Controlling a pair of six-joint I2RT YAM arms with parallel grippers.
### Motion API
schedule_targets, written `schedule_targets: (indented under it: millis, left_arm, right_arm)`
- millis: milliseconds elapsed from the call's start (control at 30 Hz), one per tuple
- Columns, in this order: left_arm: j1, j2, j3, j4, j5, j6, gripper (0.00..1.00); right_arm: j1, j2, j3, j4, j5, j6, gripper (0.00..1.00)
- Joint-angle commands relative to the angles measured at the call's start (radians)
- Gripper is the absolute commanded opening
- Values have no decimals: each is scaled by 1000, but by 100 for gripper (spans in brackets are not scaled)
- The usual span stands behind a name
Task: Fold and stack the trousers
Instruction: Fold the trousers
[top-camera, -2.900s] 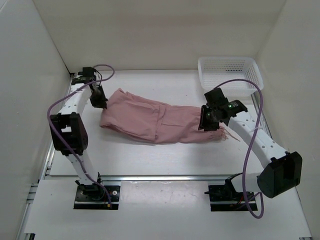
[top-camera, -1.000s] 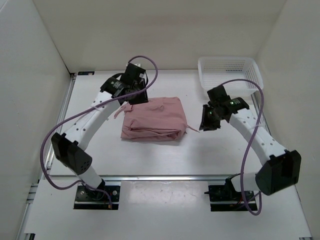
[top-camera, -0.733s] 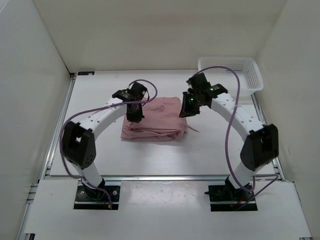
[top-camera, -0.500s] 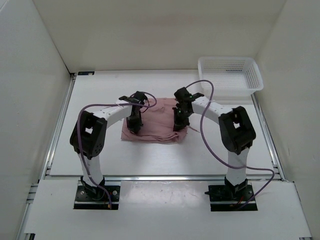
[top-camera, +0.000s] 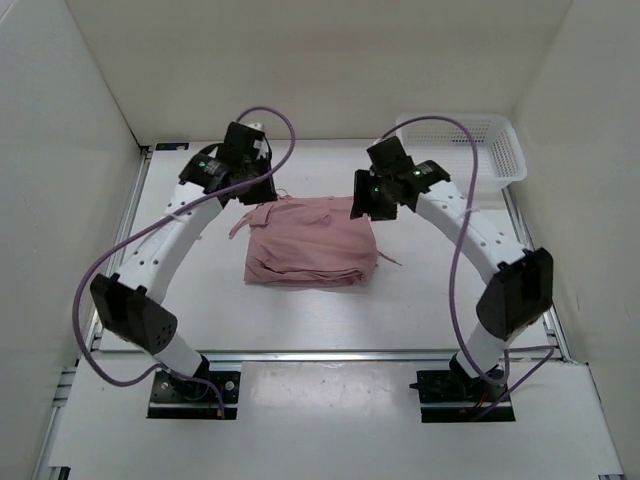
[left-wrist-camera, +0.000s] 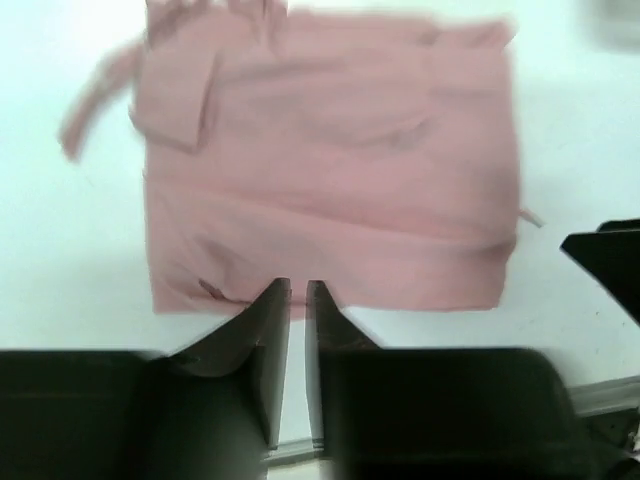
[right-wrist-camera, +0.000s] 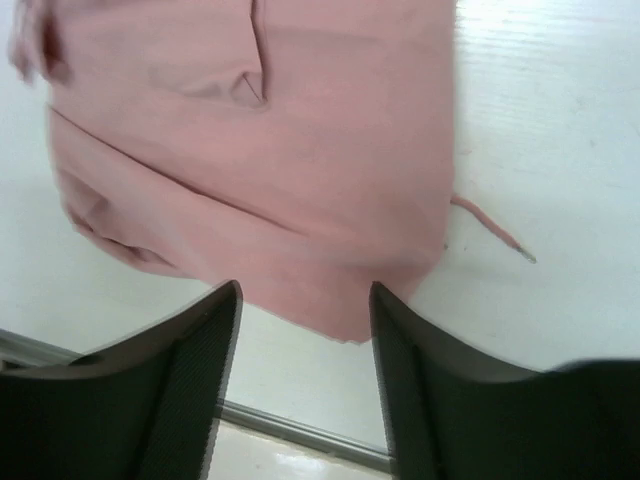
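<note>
Trousers (top-camera: 310, 243) lie folded into a compact rectangle mid-table (top-camera: 200, 310), left of and nearer than the white mesh basket (top-camera: 460, 150). Left gripper (left-wrist-camera: 297, 292): fingers nearly closed, empty. Right gripper (right-wrist-camera: 305, 295): fingers parted, empty. Both hover above the trousers' far edge.

Next, judged: draw both arms apart and away from the trousers. Fabric is thin, dusty pink, creased and limp.

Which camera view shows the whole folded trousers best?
The top external view: the trousers lie whole and sharp on the table. The left wrist view shows them whole but blurred; the right wrist view cuts off their top.
</note>
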Motion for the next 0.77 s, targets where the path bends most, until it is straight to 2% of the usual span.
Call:
schedule_targets:
  millis: [0,33,67,100,233,400,600,733]
  left_arm:
    - [5,-84,98,-124,-45,41,41]
    - [5,-107,98,-124,-57,50,58]
    - [17,-131,110,-135,-77,51,82]
    - [17,-188,110,-135,-86,51,100]
    - [79,-334,83,-135,-122,63,100]
    - [158,-504,-28,-135,-221,14,100]
    - [197,-623,-80,-205,-309,-64,100]
    - [197,-635,-80,-250,-372,-89,100]
  right_arm:
    - [0,-121,39,-73,104,-20,62]
    - [0,-183,22,-73,167,-20,88]
    - [0,-214,13,-82,201,-20,95]
    - [-11,-247,4,-91,236,-20,99]
    - [-52,-430,-53,-166,446,-29,99]
    - [-109,-555,-62,-287,658,3,99]
    - [-132,-673,-84,-433,792,130,99]
    - [-132,-767,-147,-395,792,118,99]
